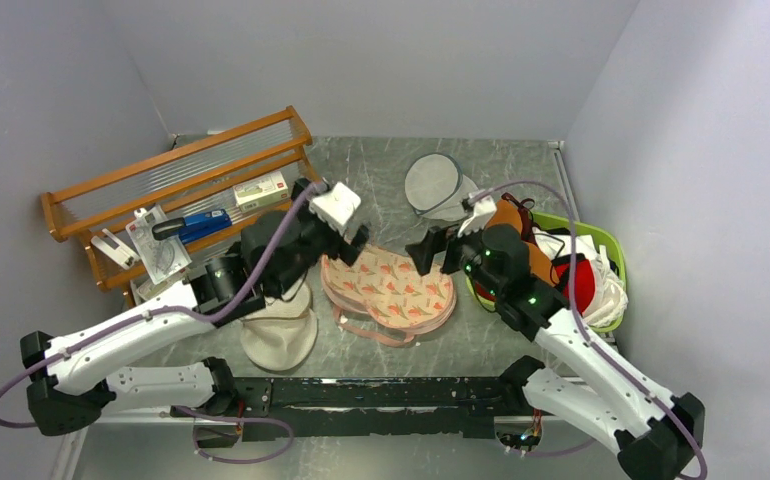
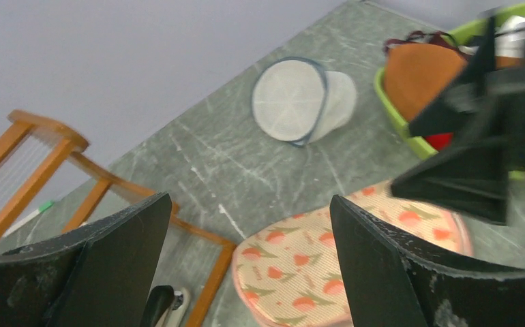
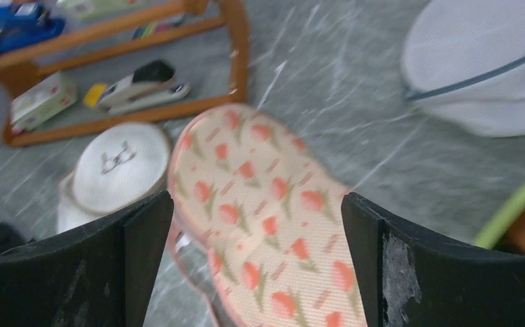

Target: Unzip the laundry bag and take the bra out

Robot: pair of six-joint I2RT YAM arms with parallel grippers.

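The laundry bag (image 1: 391, 285) lies flat at the table's middle with its printed side up and its pink loop handle toward the arms. It also shows in the left wrist view (image 2: 301, 266) and the right wrist view (image 3: 266, 204). My left gripper (image 1: 351, 243) hovers open over the bag's left end, with nothing between its fingers (image 2: 249, 201). My right gripper (image 1: 428, 250) hovers open over the bag's right part, also empty (image 3: 256, 197). The bra (image 2: 420, 71), an orange moulded cup, rests in the green basket (image 2: 396, 119) behind the right arm (image 1: 514, 218).
A wooden rack (image 1: 181, 190) with small items stands at the left. A round white mesh pouch (image 1: 433, 183) lies at the back. A cream mesh bag (image 1: 279, 335) sits near the left arm. The green basket (image 1: 613, 245) at the right also holds red and white garments.
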